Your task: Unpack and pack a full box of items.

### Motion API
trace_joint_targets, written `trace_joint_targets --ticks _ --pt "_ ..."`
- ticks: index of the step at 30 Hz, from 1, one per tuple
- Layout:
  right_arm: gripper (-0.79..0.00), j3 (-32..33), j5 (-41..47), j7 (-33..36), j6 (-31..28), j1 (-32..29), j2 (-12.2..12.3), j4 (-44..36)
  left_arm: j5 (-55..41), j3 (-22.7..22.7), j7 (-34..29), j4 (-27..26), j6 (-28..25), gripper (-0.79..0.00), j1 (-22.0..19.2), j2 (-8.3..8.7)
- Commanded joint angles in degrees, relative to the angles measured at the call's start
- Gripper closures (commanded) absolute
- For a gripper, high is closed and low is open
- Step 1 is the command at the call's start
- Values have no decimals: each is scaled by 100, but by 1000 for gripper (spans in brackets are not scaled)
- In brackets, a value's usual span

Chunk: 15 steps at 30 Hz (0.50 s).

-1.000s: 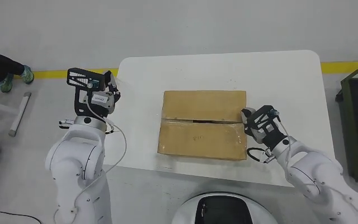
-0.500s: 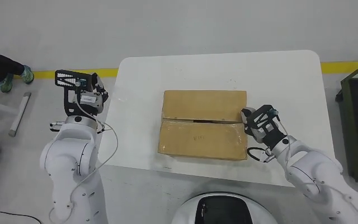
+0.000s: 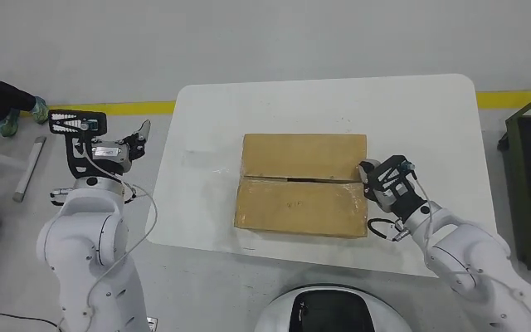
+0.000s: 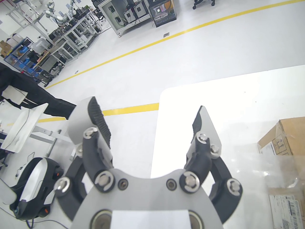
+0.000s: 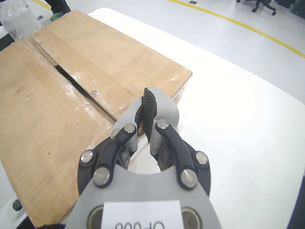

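A closed cardboard box point(image 3: 301, 184) sits in the middle of the white worktop point(image 3: 415, 108), its two top flaps meeting at a seam point(image 3: 299, 178) that runs left to right under glossy clear tape. The right jaws are pressed together at the right end of the box, just by the seam; whether they pinch any tape I cannot tell. The left jaws stand wide apart over the floor, off the worktop's left edge and well apart from the box. A crumpled piece of clear film point(image 5: 16, 17) rises at the box's left end. On the floor, a yellow line point(image 3: 124, 108) passes the far side, and a dark cabinet point(image 3: 518, 178) stands to the right
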Motion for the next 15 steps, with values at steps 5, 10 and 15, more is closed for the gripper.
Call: trace_joint_targets --ticks 5,10,15 --pt "0 35 64 -57 143 55 -14 -94 11 -55 24 -137 -64 -785 59 50" --pt "0 237 114 -144 451 89 -25 -337 -337 547 16 -442 -348 -785 224 47" --pt "0 633 0 -172 700 -48 -13 -505 -705 1848 74 -673 -621 -785 405 -5"
